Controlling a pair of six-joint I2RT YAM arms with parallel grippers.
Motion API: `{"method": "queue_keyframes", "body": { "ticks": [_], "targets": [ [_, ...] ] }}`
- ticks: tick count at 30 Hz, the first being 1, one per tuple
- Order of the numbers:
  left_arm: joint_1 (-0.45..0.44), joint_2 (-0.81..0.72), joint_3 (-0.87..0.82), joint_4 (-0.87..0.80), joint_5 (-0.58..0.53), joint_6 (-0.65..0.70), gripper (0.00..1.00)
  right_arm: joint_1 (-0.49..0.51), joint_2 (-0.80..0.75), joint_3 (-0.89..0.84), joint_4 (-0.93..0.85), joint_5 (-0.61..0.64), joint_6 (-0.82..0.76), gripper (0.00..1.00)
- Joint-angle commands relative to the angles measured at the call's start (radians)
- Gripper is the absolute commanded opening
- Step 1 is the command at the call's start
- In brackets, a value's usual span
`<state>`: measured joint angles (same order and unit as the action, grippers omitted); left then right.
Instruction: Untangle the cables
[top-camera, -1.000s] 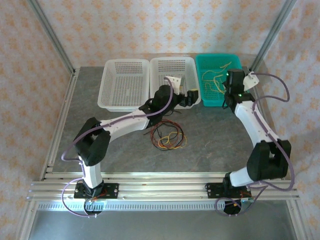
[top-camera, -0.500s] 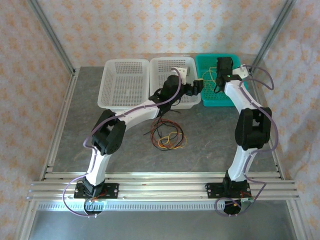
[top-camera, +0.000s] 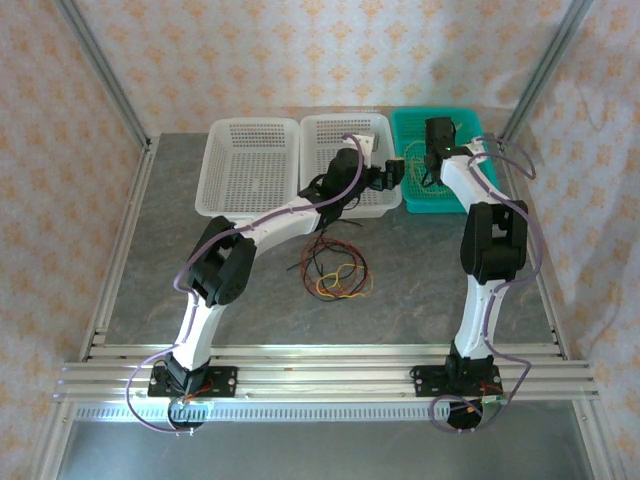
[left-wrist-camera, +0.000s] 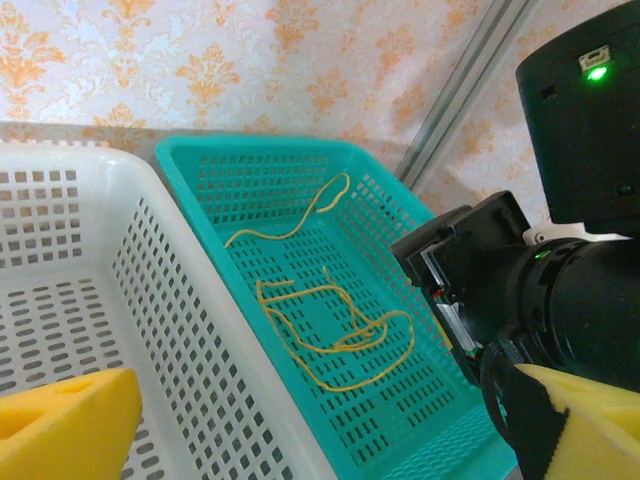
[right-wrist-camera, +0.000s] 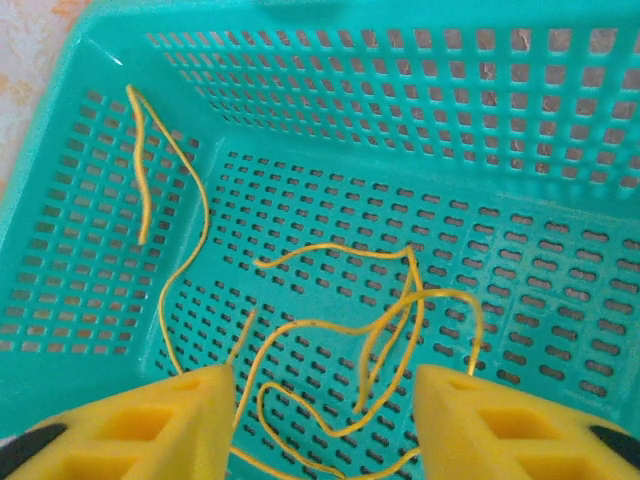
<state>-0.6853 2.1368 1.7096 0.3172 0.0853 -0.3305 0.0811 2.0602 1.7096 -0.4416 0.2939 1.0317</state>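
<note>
A tangle of red, black and yellow cables (top-camera: 335, 270) lies on the grey table in front of the baskets. More loose yellow cables (right-wrist-camera: 390, 320) (left-wrist-camera: 330, 335) rest on the floor of the teal basket (top-camera: 462, 115). My right gripper (right-wrist-camera: 320, 385) hangs over them, open, its yellow pads (right-wrist-camera: 180, 420) apart and nothing between them. In the top view my right gripper (top-camera: 436, 150) is above the teal basket's left half. My left gripper (top-camera: 390, 175) (left-wrist-camera: 320, 440) stands wide open and holds nothing, above the wall between the middle white basket (left-wrist-camera: 150, 300) and the teal basket (left-wrist-camera: 260, 160).
Two white baskets (top-camera: 250, 165) (top-camera: 345, 135) stand side by side at the back, left of the teal one. The right arm's black wrist (left-wrist-camera: 560, 250) looms close on the left gripper's right. Metal frame posts (top-camera: 545, 70) rise at the back corners.
My right arm has swung back and left over the teal basket, and its jaws have parted. My left arm has moved only a little above the baskets, still open.
</note>
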Motion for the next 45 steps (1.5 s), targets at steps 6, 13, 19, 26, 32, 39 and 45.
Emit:
{"method": "queue_keyframes", "body": {
  "ticks": [6, 13, 19, 26, 32, 39, 45],
  "targets": [
    [-0.006, -0.103, -0.055, -0.044, 0.0, -0.003, 0.94, -0.005, -0.136, -0.03, 0.054, -0.025, -0.132, 0.66],
    [-0.026, -0.248, -0.205, -0.032, -0.033, -0.024, 0.94, 0.043, -0.361, -0.28, 0.242, -0.075, -0.291, 0.66],
    [-0.05, -0.408, -0.416, -0.024, -0.133, -0.05, 0.93, 0.146, -0.512, -0.432, 0.273, -0.071, -0.368, 0.66],
    [-0.08, -0.585, -0.64, -0.05, -0.198, -0.059, 0.97, 0.278, -0.668, -0.609, 0.306, -0.088, -0.428, 0.66],
    [-0.094, -0.747, -0.846, -0.064, -0.276, -0.134, 0.98, 0.359, -0.771, -0.758, 0.325, -0.17, -0.472, 0.71],
    [-0.106, -0.877, -0.978, -0.126, -0.315, -0.19, 0.97, 0.447, -0.844, -0.905, 0.288, -0.231, -0.499, 0.73],
    [-0.132, -0.902, -1.036, -0.146, -0.257, -0.225, 0.95, 0.512, -0.867, -0.947, 0.178, -0.285, -0.493, 0.68]
  ]
}}
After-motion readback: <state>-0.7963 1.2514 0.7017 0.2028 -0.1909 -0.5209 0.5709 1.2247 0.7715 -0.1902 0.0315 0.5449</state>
